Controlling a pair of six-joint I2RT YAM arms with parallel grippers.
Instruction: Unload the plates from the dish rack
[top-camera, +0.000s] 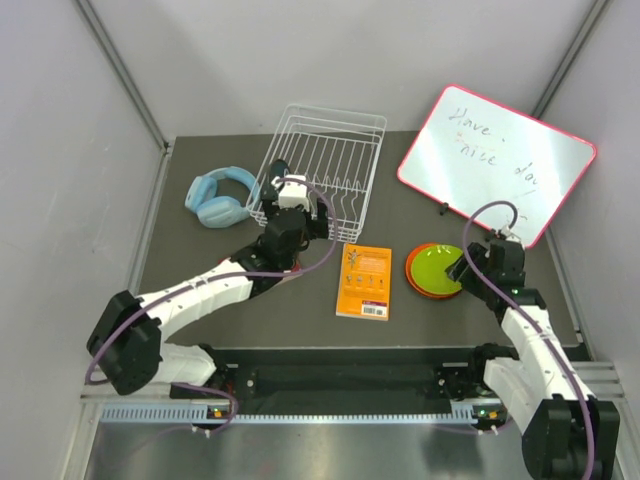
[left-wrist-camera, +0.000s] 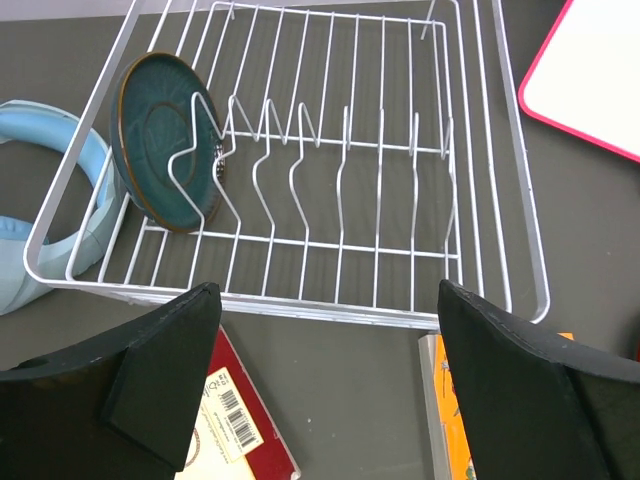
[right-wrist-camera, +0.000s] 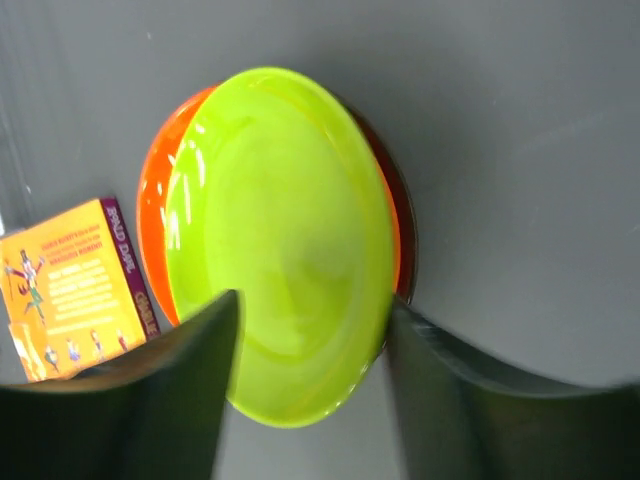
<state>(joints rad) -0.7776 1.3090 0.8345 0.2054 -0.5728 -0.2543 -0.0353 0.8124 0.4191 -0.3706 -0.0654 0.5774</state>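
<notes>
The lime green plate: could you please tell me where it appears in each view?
Top external: lime green plate right of centre, topping the plate stack.
Left wrist: not in it.
Right wrist: centre, lying over the orange plate.
Shared landmark: the orange book, visible in all three views.

1 plate in rack; stack beside book
</notes>
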